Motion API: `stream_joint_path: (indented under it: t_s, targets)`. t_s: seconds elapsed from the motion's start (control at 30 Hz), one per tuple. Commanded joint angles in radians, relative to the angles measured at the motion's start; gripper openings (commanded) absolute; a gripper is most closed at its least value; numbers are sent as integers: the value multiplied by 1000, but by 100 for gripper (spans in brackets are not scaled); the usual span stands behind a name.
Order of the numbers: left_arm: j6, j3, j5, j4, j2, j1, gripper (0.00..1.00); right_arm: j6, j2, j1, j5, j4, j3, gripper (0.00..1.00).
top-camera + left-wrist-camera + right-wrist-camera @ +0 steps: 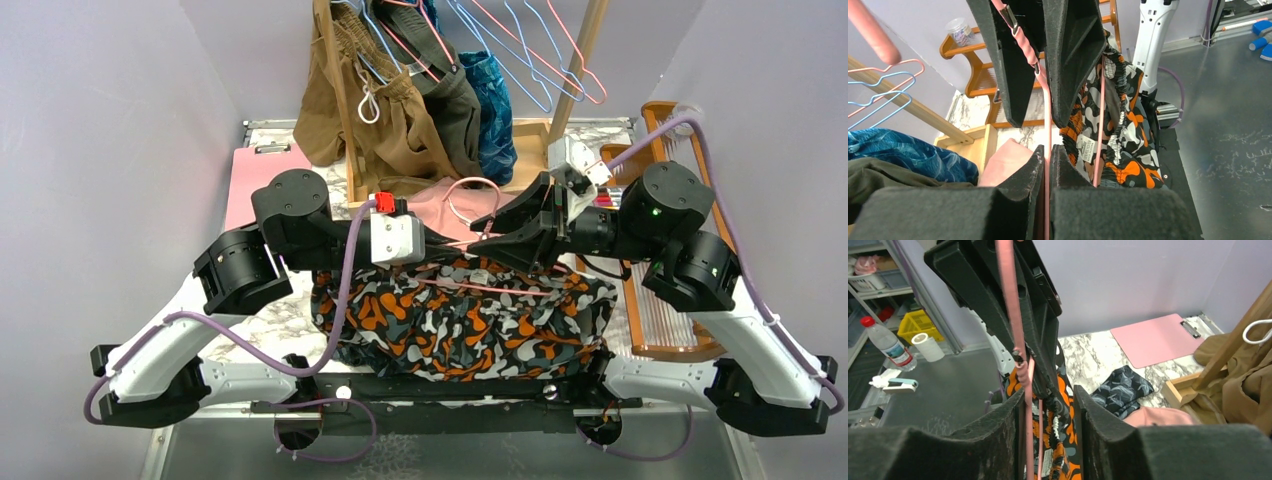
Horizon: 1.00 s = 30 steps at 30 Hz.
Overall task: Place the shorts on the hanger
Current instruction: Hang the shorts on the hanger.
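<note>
Printed cloth shorts [460, 320]; matt wire hanger [1048, 130]

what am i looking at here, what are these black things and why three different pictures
These are two robot arms bolted to a marble table. The wide picture looks down from above and behind them; the other two come from a camera on each wrist, so each shows its own black pincer fingers. Camouflage-print shorts lie bunched at the near edge, a pink clipboard at the back left, clothes on a wooden rack behind. The left pincer is shut on a thin pink wire hanger; the right pincer stands open around the same wire.
</note>
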Motion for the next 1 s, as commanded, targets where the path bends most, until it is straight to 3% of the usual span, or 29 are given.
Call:
stream_joint_path:
  t_s: [0.0, 0.27, 0.37, 0.43, 0.6, 0.67, 0.73, 0.77, 0.87, 0.9, 0.97]
  targets:
    - [2, -6, 48, 66, 4, -4, 0, 22, -16, 1, -45, 79, -14, 38]
    - [4, -5, 46, 67, 12, -3, 0, 44, -16, 1, -77, 118, -41, 41]
    - [7, -5, 34, 70, 10, -2, 0, 55, -23, 0, -98, 137, -53, 49]
    - [8, -5, 32, 72, 8, -3, 0, 66, -22, 1, -101, 147, -57, 48]
    - [6, -5, 30, 78, 7, -3, 0, 60, 5, 1, -110, 111, -34, 22]
    - [4, -5, 25, 82, 4, -3, 0, 53, 9, 1, -112, 100, -33, 6]
    - [0, -7, 16, 84, 0, -3, 0, 46, -1, 1, -87, 102, -46, 1]
    - [-4, -9, 4, 83, -5, -3, 5, 43, -15, 1, -68, 109, -55, 1]
    - [-7, -34, -26, 83, -39, -3, 48, 34, -56, 1, -6, 116, -68, 1]
    - [-8, -47, -39, 83, -57, -3, 58, 29, -65, 1, 7, 111, -67, 1]
    - [-9, -67, -79, 82, -92, -3, 65, 22, -78, 1, 19, 95, -60, 1]
